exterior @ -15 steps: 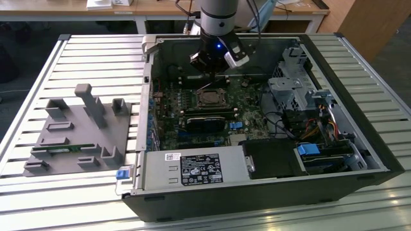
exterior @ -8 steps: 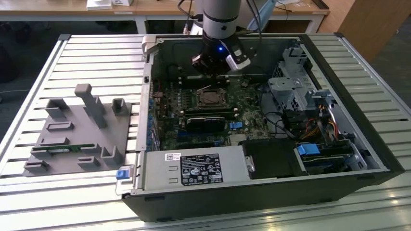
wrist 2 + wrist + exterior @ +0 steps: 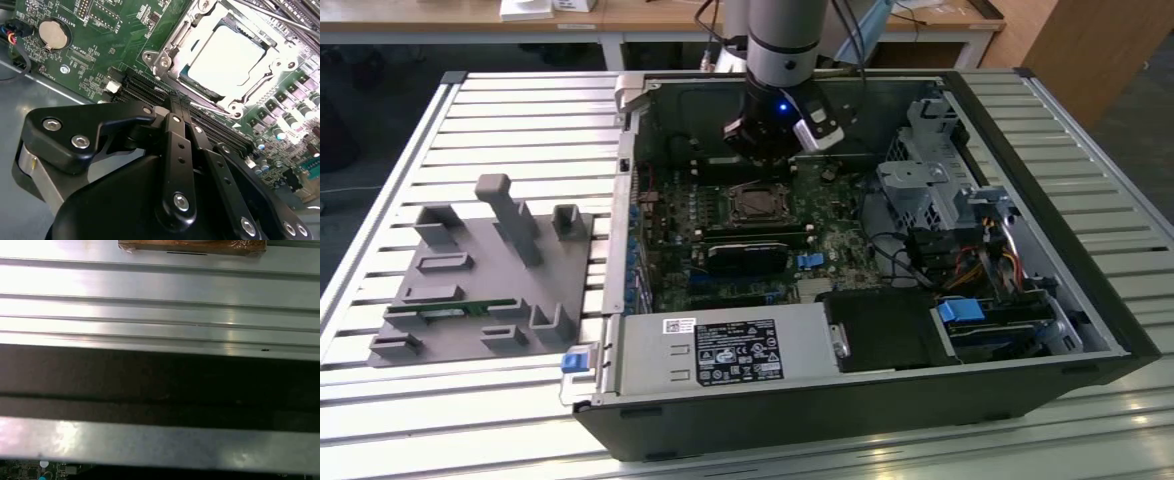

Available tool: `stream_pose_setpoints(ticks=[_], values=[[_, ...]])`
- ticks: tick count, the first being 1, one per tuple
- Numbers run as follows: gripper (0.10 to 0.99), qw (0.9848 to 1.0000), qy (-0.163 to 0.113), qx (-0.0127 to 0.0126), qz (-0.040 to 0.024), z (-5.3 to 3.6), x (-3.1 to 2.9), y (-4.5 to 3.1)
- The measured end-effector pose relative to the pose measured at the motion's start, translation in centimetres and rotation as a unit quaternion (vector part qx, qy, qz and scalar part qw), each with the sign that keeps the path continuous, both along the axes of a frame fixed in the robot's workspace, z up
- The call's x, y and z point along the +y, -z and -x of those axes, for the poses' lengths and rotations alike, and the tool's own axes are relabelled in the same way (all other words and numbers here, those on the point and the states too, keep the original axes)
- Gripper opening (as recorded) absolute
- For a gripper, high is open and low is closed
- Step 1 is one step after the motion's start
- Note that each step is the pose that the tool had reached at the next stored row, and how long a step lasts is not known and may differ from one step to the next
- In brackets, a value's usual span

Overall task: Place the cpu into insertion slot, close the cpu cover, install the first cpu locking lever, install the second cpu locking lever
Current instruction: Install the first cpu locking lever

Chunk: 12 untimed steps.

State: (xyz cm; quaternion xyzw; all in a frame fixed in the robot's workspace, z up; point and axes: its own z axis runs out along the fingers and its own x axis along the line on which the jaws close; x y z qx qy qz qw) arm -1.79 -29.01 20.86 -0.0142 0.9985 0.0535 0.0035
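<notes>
An open computer case (image 3: 1067, 300) lies on its side on a slatted metal surface (image 3: 520, 110), so the green motherboard (image 3: 720, 270) faces up and the arm can reach it from above. The arm comes down into the case near its far wall, and the end effector (image 3: 781, 140) hangs just above the board, close behind the insertion slot (image 3: 757, 203) as the exterior view shows it.

In the second wrist view the end effector (image 3: 177, 107) has its black fingers (image 3: 175, 145) drawn close together, with nothing between them. Their tips point toward the edge of the slot's metal frame, across the long black memory slots (image 3: 145, 87) that run beside it.

The cpu (image 3: 227, 57) already lies in the insertion slot (image 3: 165, 62), its dull silver top bright under the light. The cpu cover (image 3: 260, 82) appears to lie flat around it, the chip showing through its square window, so the first two steps look done. Thin metal rods run along the frame's sides; whether these locking levers are hooked down cannot be told. The narrow, empty fingers suggest pushing a lever rather than carrying a part.

On the exterior view's left, close beside the case, a grey holder (image 3: 480, 280) with upright posts stands on the surface, likely there to keep parts at fixed places. A round coin battery (image 3: 52, 34) sits on the board away from the slot.
</notes>
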Motion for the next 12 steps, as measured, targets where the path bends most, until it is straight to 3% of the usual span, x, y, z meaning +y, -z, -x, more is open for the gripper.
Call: stream_pose_setpoints(ticks=[8, 12], values=[[0.106, 1.0000, 0.001, 0.0020, 0.0000, -0.09, 0.00, 0.86], [0.106, 1.0000, 0.001, 0.0024, 0.0002, -0.10, -0.01, 0.94]])
